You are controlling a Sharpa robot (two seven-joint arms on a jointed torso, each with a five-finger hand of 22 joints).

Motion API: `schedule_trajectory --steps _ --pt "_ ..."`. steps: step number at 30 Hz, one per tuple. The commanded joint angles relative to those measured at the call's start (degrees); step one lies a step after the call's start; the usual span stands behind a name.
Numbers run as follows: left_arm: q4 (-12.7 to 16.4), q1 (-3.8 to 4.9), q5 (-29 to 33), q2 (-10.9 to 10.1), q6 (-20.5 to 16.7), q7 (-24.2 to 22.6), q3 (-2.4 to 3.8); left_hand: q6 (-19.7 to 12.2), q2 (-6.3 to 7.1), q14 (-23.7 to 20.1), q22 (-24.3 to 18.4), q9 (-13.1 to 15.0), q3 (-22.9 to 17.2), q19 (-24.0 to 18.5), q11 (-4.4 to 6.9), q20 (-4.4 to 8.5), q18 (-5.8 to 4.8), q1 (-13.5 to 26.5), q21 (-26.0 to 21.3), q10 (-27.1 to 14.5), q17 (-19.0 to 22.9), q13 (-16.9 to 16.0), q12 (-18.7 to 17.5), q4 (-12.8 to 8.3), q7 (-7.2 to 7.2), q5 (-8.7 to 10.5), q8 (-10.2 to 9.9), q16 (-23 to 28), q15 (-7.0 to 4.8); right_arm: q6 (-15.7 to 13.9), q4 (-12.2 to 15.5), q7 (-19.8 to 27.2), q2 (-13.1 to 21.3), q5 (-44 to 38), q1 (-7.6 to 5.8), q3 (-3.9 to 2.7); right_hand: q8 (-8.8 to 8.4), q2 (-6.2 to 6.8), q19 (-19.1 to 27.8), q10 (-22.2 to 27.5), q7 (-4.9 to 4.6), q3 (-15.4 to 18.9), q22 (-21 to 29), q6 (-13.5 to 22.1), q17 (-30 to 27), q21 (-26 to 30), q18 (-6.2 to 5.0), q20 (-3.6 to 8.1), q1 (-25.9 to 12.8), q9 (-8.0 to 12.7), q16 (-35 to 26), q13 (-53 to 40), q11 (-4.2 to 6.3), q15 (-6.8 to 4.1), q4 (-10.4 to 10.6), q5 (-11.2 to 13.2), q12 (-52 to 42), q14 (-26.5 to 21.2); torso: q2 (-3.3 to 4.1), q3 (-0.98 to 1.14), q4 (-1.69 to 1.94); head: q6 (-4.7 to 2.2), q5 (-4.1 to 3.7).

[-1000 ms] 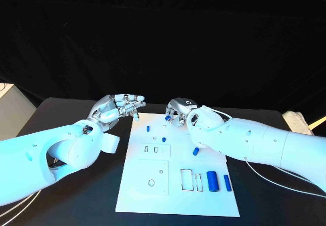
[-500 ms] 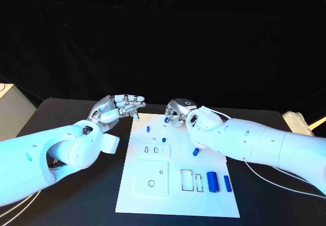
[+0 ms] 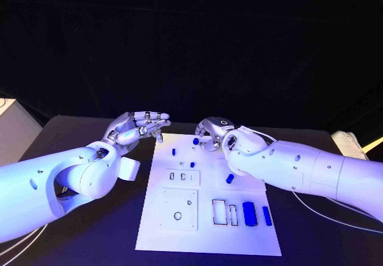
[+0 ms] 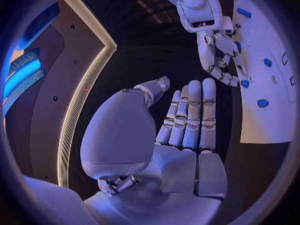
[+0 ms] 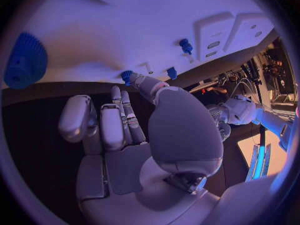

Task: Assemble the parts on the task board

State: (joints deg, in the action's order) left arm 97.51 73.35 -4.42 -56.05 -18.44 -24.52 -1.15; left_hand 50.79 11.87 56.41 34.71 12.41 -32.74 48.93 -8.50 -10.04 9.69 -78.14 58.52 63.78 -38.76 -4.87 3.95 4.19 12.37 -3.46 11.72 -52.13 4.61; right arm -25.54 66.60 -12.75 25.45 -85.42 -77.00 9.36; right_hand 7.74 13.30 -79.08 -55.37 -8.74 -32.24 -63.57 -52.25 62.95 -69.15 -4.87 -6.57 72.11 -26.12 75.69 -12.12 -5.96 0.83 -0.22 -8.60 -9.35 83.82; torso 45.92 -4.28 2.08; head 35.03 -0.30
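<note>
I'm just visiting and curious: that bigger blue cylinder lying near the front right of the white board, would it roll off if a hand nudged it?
Probably it would roll: the blue cylinder looks round and lies on its side on the flat task board. It appears rigid, likely light plastic. Its smooth surface may be a little slippery.

You had one white rectangular task board (image 3: 209,233) on the black table (image 3: 88,244). You could count six small blue plastic parts on it: two upright pegs (image 3: 174,151), one slanted piece (image 3: 229,178), two long bars (image 3: 249,214), and one near the far edge (image 3: 195,141). Two silver many-fingered hands (image 3: 142,126) were present.
</note>
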Motion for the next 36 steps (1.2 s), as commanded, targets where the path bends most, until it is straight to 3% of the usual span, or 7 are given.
schedule_trajectory --steps 1,6,12,14,17,20,36 --pt "-0.12 0.09 -0.1 0.0 1.2 -0.3 0.05 -0.31 -0.06 -0.5 0.07 0.06 -0.03 -0.3 -0.12 -0.02 0.78 0.29 0.21 -0.33 0.06 0.0 0.13 0.17 0.1 -0.09 -0.28 0.3 -0.04 -0.04 2.97 0.8 2.74 1.59 0.09 -0.08 -0.27 0.56 0.05 0.4 -0.08 1.2 0.54 0.4 -0.22 0.59 -0.95 0.09 0.21 -0.23 -0.18 0.13 0.08 -0.02 0.24 -0.55 -0.88 0.06 -0.23 0.24 -0.34 -0.31 0.17" --pt "-0.43 0.08 -0.09 -0.42 1.62 -0.19 0.04 -0.41 -0.17 -0.56 0.12 0.09 -0.06 -0.47 -0.14 -0.07 0.8 0.33 0.3 -0.44 0.14 -0.02 0.17 0.21 0.11 -0.09 -0.31 0.3 -0.02 -1.28 9.58 0.5 9.92 4.23 -0.6 -0.48 -1.4 0.71 -2.18 -3.64 -1.88 2.81 -3.04 1.74 2.3 -2.09 -0.06 0.06 -0.12 -0.25 1.44 -0.3 -0.4 0.24 1.07 -0.99 -4.15 1.22 -0.77 0.56 -1.22 -0.33 0.44" --pt "-0.85 0.04 -0.09 -0.45 2.54 0.06 -0.03 -0.42 -0.19 -0.56 0.13 0.1 -0.07 -0.5 -0.13 -0.08 0.8 0.33 0.32 -0.45 0.15 -0.03 0.18 0.21 0.1 -0.09 -0.31 0.3 -0.02 0.88 12.64 0.24 15.92 8.17 -1.65 -0.94 -2.07 0.66 -5.03 -10.96 -1.51 5.2 -10.24 2.24 6.81 -7.89 1.36 0.03 0.23 -0.4 4.24 -2.6 0.61 -0.18 1.83 0.21 -9.53 2.34 -1.36 0.82 -1.52 -0.37 -0.19" --pt "-0.83 0.01 -0.18 -0.41 2.8 0.12 -0.07 -0.43 -0.18 -0.57 0.13 0.1 -0.07 -0.52 -0.14 -0.08 0.8 0.34 0.33 -0.46 0.16 -0.03 0.18 0.21 0.1 -0.08 -0.32 0.3 -0.02 1.67 12.63 0.41 17.0 10.12 -1.83 -1.01 -1.64 1.11 -7.24 -15.38 0.06 8.81 -16.31 1.1 11.33 -12.86 2.61 1.72 1.54 -0.93 6.86 -11.22 2.53 -1.7 1.65 1.11 -21.23 3.26 -1.51 0.95 -1.55 -0.36 -0.55" --pt "-0.67 -0.03 -0.32 -0.44 3.12 0.2 -0.15 -0.44 -0.16 -0.57 0.14 0.11 -0.04 -0.54 -0.14 -0.09 0.8 0.37 0.34 -0.47 0.17 -0.03 0.19 0.22 0.1 -0.07 -0.32 0.3 -0.01 2.83 12.11 0.71 18.07 12.74 -1.93 -1.08 -1.67 -0.85 -8.44 -16.69 -0.73 14.12 -20.39 1.08 17.76 -16.1 3.49 1.09 2.52 -1.7 10.33 -48.92 2.44 -1.18 4.39 -1.3 -57.55 4.37 -1.55 1.04 -1.6 -0.54 -0.82" --pt "-0.59 -0.07 -0.49 -0.5 3.15 0.4 -0.26 -0.44 -0.16 -0.57 0.14 0.11 -0.04 -0.54 -0.14 -0.09 0.8 0.37 0.34 -0.47 0.17 -0.03 0.19 0.22 0.1 -0.07 -0.32 0.3 -0.01 3.92 11.2 0.71 18.53 14.34 -1.92 -1.11 -1.44 -1.49 -9.54 -20.42 -0.85 16.7 -23.32 1.29 22.59 -18.39 4.1 0.61 3.74 -2.1 12.51 -61.0 1.42 -0.57 6.39 -0.56 -67.57 5.23 -1.61 1.18 -1.63 -0.46 -1.13" --pt "-0.68 -0.11 -1.14 -0.52 2.91 1.03 -0.42 -0.44 -0.16 -0.57 0.17 0.14 0.01 -0.62 -0.14 -0.11 0.81 0.49 0.39 -0.48 0.21 -0.06 0.24 0.29 0.09 -0.07 -0.3 0.28 0.0 5.45 6.97 -0.11 16.03 15.59 -0.69 -1.14 -1.04 -1.85 -10.92 -25.3 -1.08 19.01 -26.43 1.56 27.05 -20.85 4.87 0.02 5.31 -2.5 14.31 -68.47 0.85 -0.08 8.87 -1.41 -73.49 6.18 -1.35 0.95 -1.39 0.22 -1.46"
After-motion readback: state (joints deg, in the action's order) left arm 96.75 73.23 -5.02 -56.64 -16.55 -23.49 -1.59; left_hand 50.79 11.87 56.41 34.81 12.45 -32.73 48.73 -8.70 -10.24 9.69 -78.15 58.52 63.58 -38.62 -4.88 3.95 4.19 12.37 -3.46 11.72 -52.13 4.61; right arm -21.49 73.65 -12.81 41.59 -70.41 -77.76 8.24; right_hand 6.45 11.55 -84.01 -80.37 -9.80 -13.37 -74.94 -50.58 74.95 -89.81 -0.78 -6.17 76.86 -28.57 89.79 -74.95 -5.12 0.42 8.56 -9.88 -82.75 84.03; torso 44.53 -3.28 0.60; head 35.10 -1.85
